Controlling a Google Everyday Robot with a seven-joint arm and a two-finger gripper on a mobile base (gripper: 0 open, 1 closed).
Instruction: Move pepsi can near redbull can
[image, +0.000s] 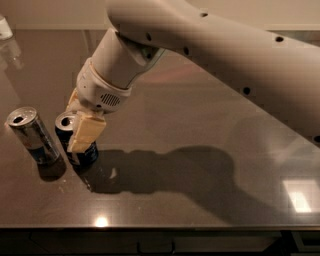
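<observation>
The pepsi can (88, 154), dark blue with a silver top, stands upright on the dark table at the left. My gripper (80, 131) is shut on it, one cream finger (86, 132) running down its front, the other hidden behind. The redbull can (33, 136), slim and silver with blue patches, stands just left of it, a small gap between them. The white arm reaches in from the upper right.
The dark glossy table (200, 125) stretches right and back. Its front edge (160, 227) runs along the bottom. A pale object (5, 27) sits at the far left back corner. The arm's shadow lies right of the cans.
</observation>
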